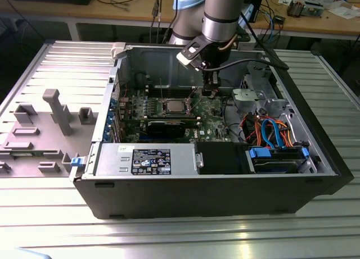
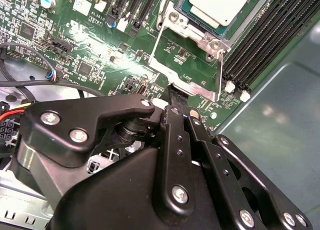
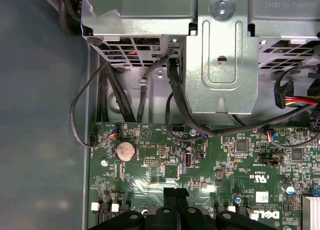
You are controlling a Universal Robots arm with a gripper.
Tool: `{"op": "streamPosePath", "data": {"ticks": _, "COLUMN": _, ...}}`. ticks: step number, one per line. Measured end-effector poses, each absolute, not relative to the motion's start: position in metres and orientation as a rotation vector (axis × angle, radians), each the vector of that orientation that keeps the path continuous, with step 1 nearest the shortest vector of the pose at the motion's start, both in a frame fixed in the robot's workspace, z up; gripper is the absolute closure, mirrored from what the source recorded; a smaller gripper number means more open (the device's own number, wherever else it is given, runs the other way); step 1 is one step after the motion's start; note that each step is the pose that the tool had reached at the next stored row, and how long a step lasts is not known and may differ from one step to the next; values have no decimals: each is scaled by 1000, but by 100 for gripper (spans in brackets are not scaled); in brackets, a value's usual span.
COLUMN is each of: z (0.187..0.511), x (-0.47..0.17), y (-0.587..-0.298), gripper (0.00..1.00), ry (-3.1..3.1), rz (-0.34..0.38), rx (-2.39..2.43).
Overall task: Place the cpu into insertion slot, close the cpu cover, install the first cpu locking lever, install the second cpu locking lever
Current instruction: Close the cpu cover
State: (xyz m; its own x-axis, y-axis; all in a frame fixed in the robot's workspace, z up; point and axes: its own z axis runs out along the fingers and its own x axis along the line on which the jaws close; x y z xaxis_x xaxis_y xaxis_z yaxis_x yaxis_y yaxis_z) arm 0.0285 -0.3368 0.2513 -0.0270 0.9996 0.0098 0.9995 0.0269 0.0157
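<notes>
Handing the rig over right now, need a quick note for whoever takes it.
Gripper: shut, nothing held, tip down at the silvery lever end beside the insertion slot.
Cpu: seated in the slot.
Cpu cover: looks lowered over it.
Done: cpu placed, cover apparently closed.
Left: both locking levers; I cannot tell that either is latched.

Black printed label (image 1: 151, 160) on grey power supply (image 1: 112, 158), white lettering (image 3: 262, 216) and sticker (image 3: 261, 196) on green circuit board (image 3: 130, 190)
</notes>
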Motion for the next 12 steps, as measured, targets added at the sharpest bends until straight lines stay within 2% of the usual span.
{"op": "streamPosePath", "data": {"ticks": 12, "z": 251, "x": 27, "y": -337, "gripper": 89, "ry": 2248, "rz": 28, "rx": 2189}}
